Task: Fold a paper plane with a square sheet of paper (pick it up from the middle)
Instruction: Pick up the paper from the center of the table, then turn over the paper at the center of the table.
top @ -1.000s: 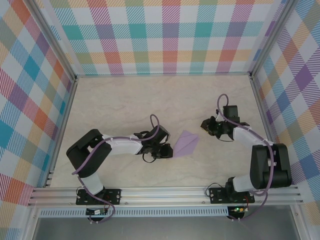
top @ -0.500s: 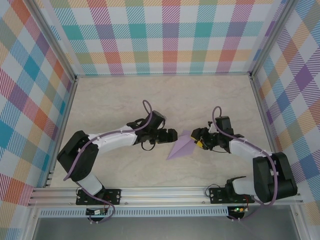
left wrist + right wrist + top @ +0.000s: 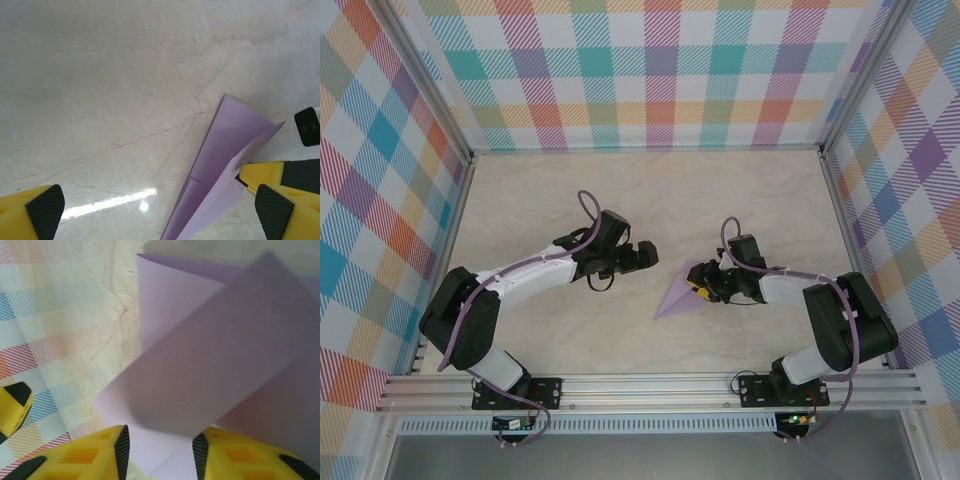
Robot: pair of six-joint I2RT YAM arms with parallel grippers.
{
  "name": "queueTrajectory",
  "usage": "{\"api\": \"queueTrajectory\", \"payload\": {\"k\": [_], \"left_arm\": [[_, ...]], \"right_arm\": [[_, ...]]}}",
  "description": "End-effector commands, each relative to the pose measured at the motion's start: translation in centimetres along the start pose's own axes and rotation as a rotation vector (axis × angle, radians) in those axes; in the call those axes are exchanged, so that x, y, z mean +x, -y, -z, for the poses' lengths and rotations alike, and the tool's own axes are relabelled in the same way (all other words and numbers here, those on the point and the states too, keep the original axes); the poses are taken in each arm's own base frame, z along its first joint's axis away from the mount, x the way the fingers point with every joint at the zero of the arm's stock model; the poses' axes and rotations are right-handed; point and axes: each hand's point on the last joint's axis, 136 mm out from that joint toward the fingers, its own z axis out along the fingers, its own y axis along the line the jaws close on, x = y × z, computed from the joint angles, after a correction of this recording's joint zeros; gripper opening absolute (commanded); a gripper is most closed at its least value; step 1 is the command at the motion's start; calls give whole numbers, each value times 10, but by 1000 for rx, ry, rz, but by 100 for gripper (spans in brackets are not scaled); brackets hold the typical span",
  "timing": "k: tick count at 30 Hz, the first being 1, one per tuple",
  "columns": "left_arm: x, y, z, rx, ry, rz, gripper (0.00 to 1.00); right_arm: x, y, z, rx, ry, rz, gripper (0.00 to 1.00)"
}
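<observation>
- The paper (image 3: 676, 297) lies near the middle of the table (image 3: 550, 200), between the two arms. It is already folded into a long tapering shape, with its point aimed toward the near rail (image 3: 650, 385) and its wide end at the right gripper (image 3: 702, 291).
- In the right wrist view one flap stands up off the layer beneath, so the folds look loose rather than pressed flat.
- The paper should handle as very light, limp and slippery on the smooth stone-look top. A push would likely slide it rather than crease it, and a hard nip could crumple or tear it.
- The best hold seems to be the centre crease at the wide end, where doubled layers give some stiffness. The thin point would simply bend.
- The right gripper's jaws stand a narrow way apart with the paper's edge in the gap, and they do not look clamped on it.
- The left gripper (image 3: 648, 256) is near the paper's other side, with its jaws spread wide and nothing in them.
- Bare table surrounds the paper, and the checked walls (image 3: 660, 80) and the rail are well apart from it. The only tight spot is between the two grippers, which are near each other.
</observation>
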Motion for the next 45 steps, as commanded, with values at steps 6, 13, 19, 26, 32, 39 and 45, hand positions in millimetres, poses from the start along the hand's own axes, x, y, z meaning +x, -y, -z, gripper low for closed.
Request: {"api": "queueTrajectory", "payload": {"k": [6,13,19,26,32,39,45], "left_arm": [[-4,-6,6,75,-31,105,100],[-4,-10,19,128,-40,147,100],[-9,5,43,289,-46,219,100],[-13,46,79,517,-64,276,100],[-22,69,90,652,-71,299,100],[-40,89,89,770,-63,327,96],[-43,94,93,782,-48,291,75]], "right_arm": [[-13,-15,-9,-29,92,1,20],[-27,-40,12,-60,197,50,7],[-37,-108,41,-208,212,146,7],[-46,-183,56,-425,113,167,8],[-45,-218,56,-540,-7,152,8],[-39,-220,53,-572,-74,127,9],[-32,-218,50,-580,-128,113,10]]}}
